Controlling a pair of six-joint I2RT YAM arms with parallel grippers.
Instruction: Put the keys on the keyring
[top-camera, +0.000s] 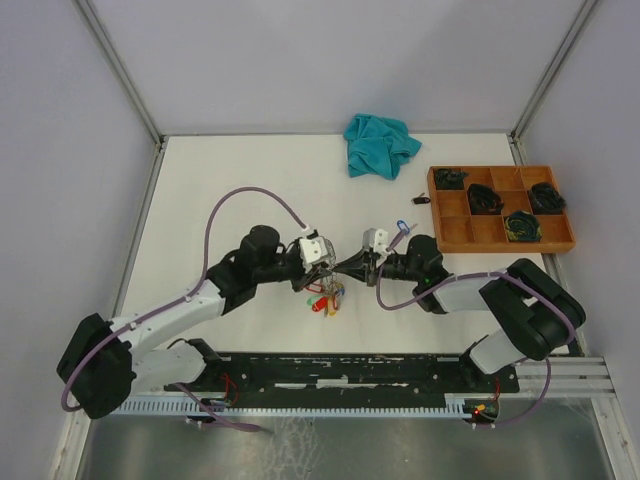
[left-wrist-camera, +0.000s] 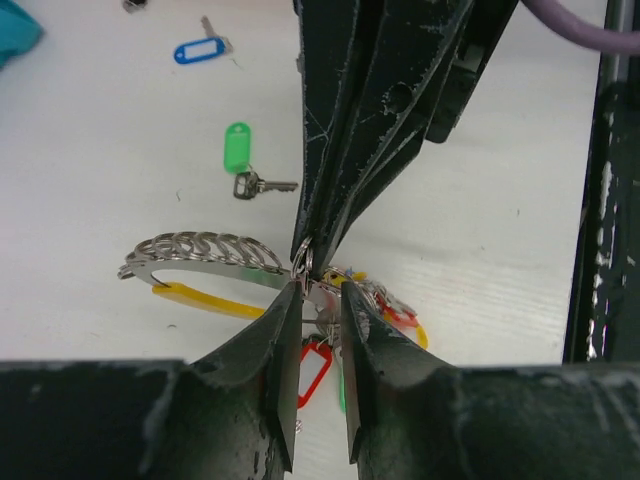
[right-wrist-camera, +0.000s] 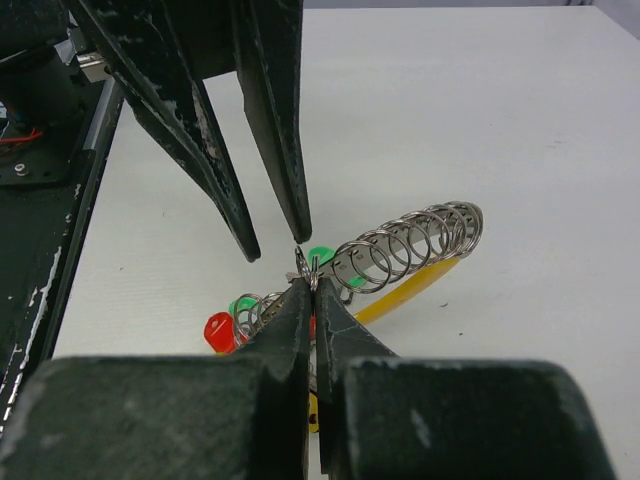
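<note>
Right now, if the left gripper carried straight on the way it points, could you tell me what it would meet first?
Most likely the keyring, where the shut right gripper pinches it just ahead of the open left gripper. The right gripper itself comes directly behind, though depth is hard to judge.

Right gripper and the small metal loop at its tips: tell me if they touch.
Touching. In the right wrist view the fingers of the right gripper pinch the small metal loop, which pokes out above their tips.

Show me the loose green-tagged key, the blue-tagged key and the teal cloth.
green-tagged key (left-wrist-camera: 237, 148), left wrist view, on its green tag.
blue-tagged key (left-wrist-camera: 194, 51), left wrist view, on its blue tag.
teal cloth (top-camera: 380, 144), top view, its middle.
</note>
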